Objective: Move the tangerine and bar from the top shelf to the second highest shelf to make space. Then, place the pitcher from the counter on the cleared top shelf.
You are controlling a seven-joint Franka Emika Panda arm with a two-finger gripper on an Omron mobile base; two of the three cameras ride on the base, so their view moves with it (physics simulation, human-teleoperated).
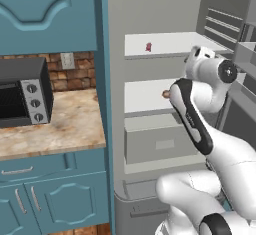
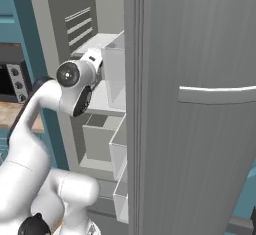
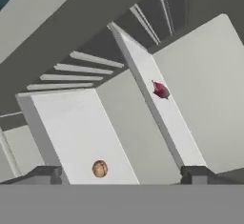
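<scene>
Gripper: fingers spread wide and released, grasping nothing; dark fingertips stand well apart at the bottom of the hand view, just in front of the fridge's second highest shelf.
Tangerine: on the second highest shelf of the fridge, about midway between its front and back edges, between the fingertips but touching neither; partly hidden by the arm in the left base view.
Bar: small red-pink stick lying on the fridge's top shelf, one board above the tangerine.
Counter: marbled worktop left of the fridge, over teal cabinet doors.
Toaster oven: on the counter, left of the fridge.
</scene>
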